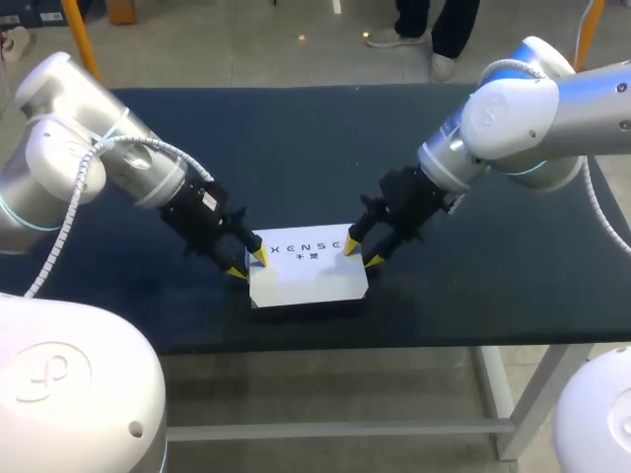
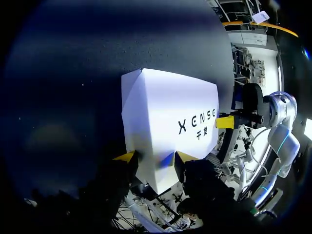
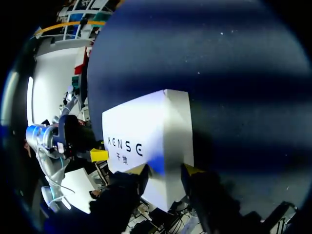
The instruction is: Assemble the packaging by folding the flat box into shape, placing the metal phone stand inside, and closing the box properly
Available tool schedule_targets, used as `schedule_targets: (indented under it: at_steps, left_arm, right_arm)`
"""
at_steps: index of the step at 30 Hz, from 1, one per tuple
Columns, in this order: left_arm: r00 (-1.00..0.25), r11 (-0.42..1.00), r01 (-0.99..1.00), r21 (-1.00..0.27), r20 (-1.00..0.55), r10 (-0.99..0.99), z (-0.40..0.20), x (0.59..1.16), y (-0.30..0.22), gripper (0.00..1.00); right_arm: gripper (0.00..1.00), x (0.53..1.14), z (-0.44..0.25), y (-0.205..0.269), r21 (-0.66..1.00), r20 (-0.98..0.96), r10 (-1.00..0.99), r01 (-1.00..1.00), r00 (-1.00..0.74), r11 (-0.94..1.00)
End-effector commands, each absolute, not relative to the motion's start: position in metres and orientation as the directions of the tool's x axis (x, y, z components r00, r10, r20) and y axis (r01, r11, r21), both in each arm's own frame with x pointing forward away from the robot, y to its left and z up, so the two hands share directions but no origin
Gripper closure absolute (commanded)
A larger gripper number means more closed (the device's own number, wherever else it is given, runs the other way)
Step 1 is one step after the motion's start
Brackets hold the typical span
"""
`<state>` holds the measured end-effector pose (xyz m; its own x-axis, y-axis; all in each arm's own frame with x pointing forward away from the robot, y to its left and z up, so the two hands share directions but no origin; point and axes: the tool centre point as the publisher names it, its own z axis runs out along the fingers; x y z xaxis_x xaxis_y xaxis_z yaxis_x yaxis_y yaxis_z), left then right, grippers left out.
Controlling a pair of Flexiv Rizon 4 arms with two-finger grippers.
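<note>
A white box (image 1: 308, 276) with dark lettering on its top lies closed near the table's front edge. My left gripper (image 1: 247, 263) straddles the middle of its left edge, one yellow tip on each side of it. In the left wrist view the box (image 2: 165, 122) fills the gap of the gripper (image 2: 155, 157), both fingers against it. My right gripper (image 1: 362, 253) holds the middle of the right edge the same way; the box (image 3: 146, 131) sits between its fingers (image 3: 165, 168). No metal phone stand is in view.
The dark table (image 1: 296, 148) stretches bare behind and to both sides of the box. Its front edge (image 1: 325, 340) runs just below the box.
</note>
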<state>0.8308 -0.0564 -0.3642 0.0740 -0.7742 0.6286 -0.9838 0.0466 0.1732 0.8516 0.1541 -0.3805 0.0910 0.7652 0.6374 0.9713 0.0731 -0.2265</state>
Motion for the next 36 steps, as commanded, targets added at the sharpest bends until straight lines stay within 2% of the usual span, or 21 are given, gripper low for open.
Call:
schedule_targets:
  at_steps: [1,36]
  left_arm:
    - [0.079,0.053,-0.98,0.19,0.624,-0.777,-0.3625,0.8354,-0.0611,0.47]
    - [0.116,0.041,-0.97,0.241,0.602,-0.79,-0.3541,0.8362,-0.0654,0.47]
  right_arm:
    - [0.51,0.8561,-0.3798,0.1577,-0.247,0.64,0.763,0.965,0.094,0.088]
    - [0.51,0.8614,-0.3726,0.1555,-0.298,0.616,0.778,0.951,0.127,0.08]
